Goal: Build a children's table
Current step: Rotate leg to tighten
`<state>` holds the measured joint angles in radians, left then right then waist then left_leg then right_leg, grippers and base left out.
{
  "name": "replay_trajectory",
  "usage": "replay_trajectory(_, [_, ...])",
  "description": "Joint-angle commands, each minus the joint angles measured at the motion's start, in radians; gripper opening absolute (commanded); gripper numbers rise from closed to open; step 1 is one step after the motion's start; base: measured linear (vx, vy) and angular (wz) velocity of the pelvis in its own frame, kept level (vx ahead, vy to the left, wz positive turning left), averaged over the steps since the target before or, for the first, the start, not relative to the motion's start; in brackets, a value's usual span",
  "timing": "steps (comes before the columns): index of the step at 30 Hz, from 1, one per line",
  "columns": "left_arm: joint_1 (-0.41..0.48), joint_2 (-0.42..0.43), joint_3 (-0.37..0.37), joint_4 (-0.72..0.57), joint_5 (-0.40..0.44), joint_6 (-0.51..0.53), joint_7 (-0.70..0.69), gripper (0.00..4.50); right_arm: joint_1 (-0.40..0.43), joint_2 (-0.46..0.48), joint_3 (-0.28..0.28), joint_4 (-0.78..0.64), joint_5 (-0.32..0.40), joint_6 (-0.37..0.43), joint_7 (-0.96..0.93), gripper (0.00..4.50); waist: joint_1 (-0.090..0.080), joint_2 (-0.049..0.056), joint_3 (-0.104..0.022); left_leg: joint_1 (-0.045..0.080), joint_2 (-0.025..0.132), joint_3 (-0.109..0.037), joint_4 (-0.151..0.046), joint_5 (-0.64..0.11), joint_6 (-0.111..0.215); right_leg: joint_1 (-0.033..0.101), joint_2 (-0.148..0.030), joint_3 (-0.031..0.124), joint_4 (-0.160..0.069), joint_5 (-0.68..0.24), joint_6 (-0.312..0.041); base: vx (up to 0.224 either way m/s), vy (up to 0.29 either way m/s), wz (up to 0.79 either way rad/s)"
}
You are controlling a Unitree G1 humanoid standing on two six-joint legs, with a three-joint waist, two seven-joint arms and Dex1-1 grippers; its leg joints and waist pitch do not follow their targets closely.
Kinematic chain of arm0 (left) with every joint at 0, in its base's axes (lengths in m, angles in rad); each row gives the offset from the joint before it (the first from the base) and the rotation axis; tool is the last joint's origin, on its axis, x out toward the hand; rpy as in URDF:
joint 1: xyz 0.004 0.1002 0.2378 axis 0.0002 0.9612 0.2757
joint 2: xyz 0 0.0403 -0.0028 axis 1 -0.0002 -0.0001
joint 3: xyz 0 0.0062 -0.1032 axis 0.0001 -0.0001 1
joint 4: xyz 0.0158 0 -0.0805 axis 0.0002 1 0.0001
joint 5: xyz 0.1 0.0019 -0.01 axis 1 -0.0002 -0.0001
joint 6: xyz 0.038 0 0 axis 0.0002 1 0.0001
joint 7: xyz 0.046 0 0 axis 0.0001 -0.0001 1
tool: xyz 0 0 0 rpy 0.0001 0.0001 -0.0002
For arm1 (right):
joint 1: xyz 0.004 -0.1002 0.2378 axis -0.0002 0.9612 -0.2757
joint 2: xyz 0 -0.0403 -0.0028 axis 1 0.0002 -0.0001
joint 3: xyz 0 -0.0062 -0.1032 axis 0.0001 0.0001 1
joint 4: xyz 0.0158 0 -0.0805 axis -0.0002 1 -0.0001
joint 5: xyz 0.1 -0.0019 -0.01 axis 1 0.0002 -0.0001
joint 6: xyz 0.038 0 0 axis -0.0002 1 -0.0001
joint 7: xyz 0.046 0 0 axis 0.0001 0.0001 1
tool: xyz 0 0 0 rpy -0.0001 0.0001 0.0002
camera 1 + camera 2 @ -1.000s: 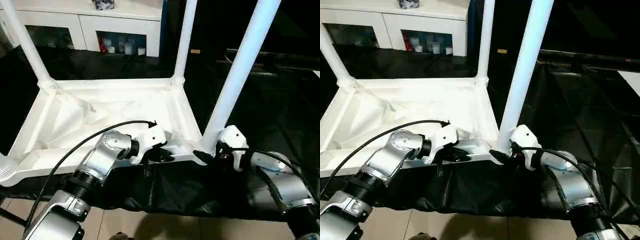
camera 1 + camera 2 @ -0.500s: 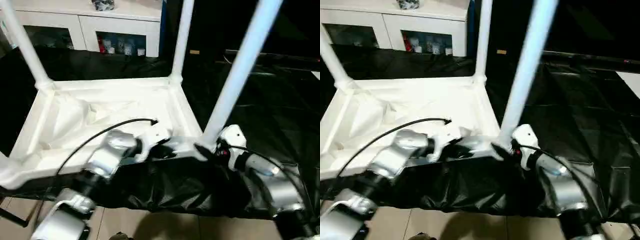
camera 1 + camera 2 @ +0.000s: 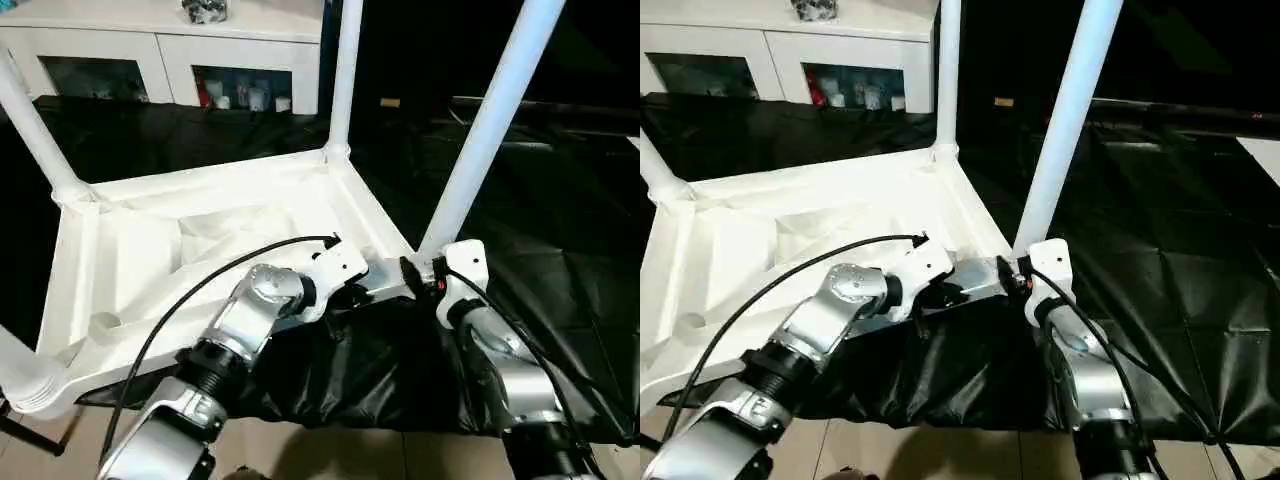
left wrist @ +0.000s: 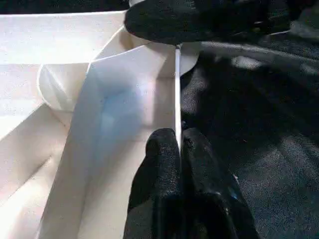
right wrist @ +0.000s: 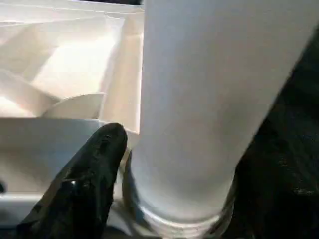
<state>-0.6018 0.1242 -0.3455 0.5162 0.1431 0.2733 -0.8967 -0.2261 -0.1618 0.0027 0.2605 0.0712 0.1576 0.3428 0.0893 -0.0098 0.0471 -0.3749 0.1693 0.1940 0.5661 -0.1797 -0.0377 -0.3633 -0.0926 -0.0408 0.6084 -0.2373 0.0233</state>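
My left hand (image 4: 178, 149) is pinched tight on the table top's (image 3: 150, 260) near rim; my right hand (image 3: 413, 277) brackets the near-right leg (image 3: 478, 140) at its socket, grip unclear; I'd turn the leg in its socket, regripping between turns.

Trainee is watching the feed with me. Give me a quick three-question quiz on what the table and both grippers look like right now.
1. True or false: the table top lies with its ribbed underside facing up.
2. What is the left gripper pinching? A a leg; B the top's near rim; C nothing.
3. Fill in: the right gripper sits at the base of the near right ____.

Key: 1 true. 2 B. 3 leg.
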Motion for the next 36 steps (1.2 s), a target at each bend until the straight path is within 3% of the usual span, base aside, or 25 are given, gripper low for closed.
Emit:
replay_trajectory(1, [0.005, -0.017, -0.054, 0.01, -0.021, -0.039, -0.053, 0.0, 0.011, 0.016, 0.112, -0.037, 0.025, 0.02, 0.117, 3.75, -0.002, -0.008, -0.029, 0.013, 0.065, -0.035, -0.081, -0.264, 0.027, 0.011, -0.063, 0.043, -0.094, -0.19, -0.156, 0.0, 0.0, 0.0])
replay_trajectory(7, [0.04, 0.076, -0.04, -0.065, -0.092, -0.077, -0.233, 0.0, 0.072, -0.157, 0.158, -0.138, 0.055, 0.023, 0.366, 3.81, -0.001, -0.009, -0.034, 0.008, 0.064, -0.027, -0.068, -0.158, 0.084, 0.019, -0.061, 0.039, -0.078, -0.042, -0.206, 0.0, 0.0, 0.0])
replay_trajectory(9, [0.049, 0.108, -0.048, -0.082, -0.109, -0.081, -0.301, 0.0, 0.085, -0.213, 0.17, -0.164, 0.077, 0.018, 0.46, 3.81, -0.001, -0.006, -0.036, 0.006, 0.066, -0.026, -0.06, -0.109, 0.118, 0.023, -0.059, 0.038, -0.063, 0.071, -0.24, 0.0, 0.0, 0.0])
replay_trajectory(10, [0.051, 0.12, -0.051, -0.086, -0.115, -0.079, -0.329, 0.0, 0.09, -0.237, 0.174, -0.173, 0.086, 0.021, 0.505, 3.81, -0.002, -0.011, -0.037, 0.007, 0.066, -0.025, -0.059, -0.11, 0.124, 0.024, -0.057, 0.037, -0.063, 0.083, -0.244, 0.0, 0.0, 0.0])
replay_trajectory(13, [0.048, 0.146, -0.054, -0.085, -0.124, -0.091, -0.373, 0.0, 0.094, -0.289, 0.185, -0.185, 0.102, 0.019, 0.6, 3.81, 0.002, -0.01, -0.041, 0.007, 0.067, -0.025, -0.051, -0.076, 0.149, 0.025, -0.059, 0.036, -0.053, 0.147, -0.269, 0.0, 0.0, 0.0])
replay_trajectory(15, [0.044, 0.167, -0.057, -0.086, -0.129, -0.093, -0.406, 0.0, 0.089, -0.321, 0.197, -0.184, 0.109, 0.016, 0.656, 3.81, 0.001, -0.013, -0.038, 0.006, 0.067, -0.023, -0.05, -0.078, 0.162, 0.024, -0.061, 0.034, -0.053, 0.137, -0.279, 0.0, 0.0, 0.0])
replay_trajectory(16, [0.041, 0.182, -0.061, -0.085, -0.131, -0.098, -0.431, 0.0, 0.083, -0.341, 0.205, -0.181, 0.113, 0.012, 0.695, 3.54, 0.001, -0.015, -0.037, 0.007, 0.068, -0.022, -0.051, -0.092, 0.16, 0.024, -0.063, 0.034, -0.055, 0.106, -0.282, 0.0, 0.0, 0.0])
replay_trajectory(18, [0.035, 0.198, -0.065, -0.078, -0.13, -0.106, -0.46, 0.0, 0.074, -0.357, 0.212, -0.179, 0.118, 0.012, 0.734, 3.54, 0.002, -0.014, -0.034, 0.01, 0.07, -0.022, -0.054, -0.121, 0.148, 0.021, -0.064, 0.036, -0.061, 0.045, -0.283, 0.0, 0.0, 0.0])
replay_trajectory(21, [0.029, 0.215, -0.07, -0.069, -0.124, -0.12, -0.493, 0.0, 0.06, -0.376, 0.224, -0.173, 0.12, 0.004, 0.77, 3.18, 0.002, -0.015, -0.034, 0.011, 0.073, -0.023, -0.058, -0.139, 0.125, 0.021, -0.064, 0.035, -0.062, -0.001, -0.283, 0.0, 0.0, 0.0])
replay_trajectory(25, [0.016, 0.225, -0.07, -0.051, -0.126, -0.127, -0.525, 0.0, 0.033, -0.374, 0.223, -0.145, 0.124, -0.003, 0.792, 2.82, 0.001, -0.016, -0.037, 0.013, 0.071, -0.021, -0.055, -0.121, 0.119, 0.021, -0.064, 0.036, -0.057, 0.03, -0.292, 0.0, 0.0, 0.0])
replay_trajectory(30, [0.0, 0.228, -0.069, -0.019, -0.122, -0.148, -0.529, 0.0, 0.024, -0.366, 0.227, -0.133, 0.129, -0.012, 0.814, 2.73, 0.005, -0.022, -0.042, 0.01, 0.068, -0.019, -0.045, -0.069, 0.145, 0.026, -0.064, 0.036, -0.046, 0.12, -0.311, 0.0, 0.0, 0.0])
replay_trajectory(36, [-0.003, 0.19, -0.035, 0.004, -0.115, -0.143, -0.429, 0.0, 0.026, -0.302, 0.197, -0.094, 0.121, -0.041, 0.719, 2.72, 0.004, -0.024, -0.04, 0.013, 0.072, -0.019, -0.049, -0.123, 0.123, 0.022, -0.066, 0.035, -0.054, 0.027, -0.313, 0.0, 0.0, 0.0])
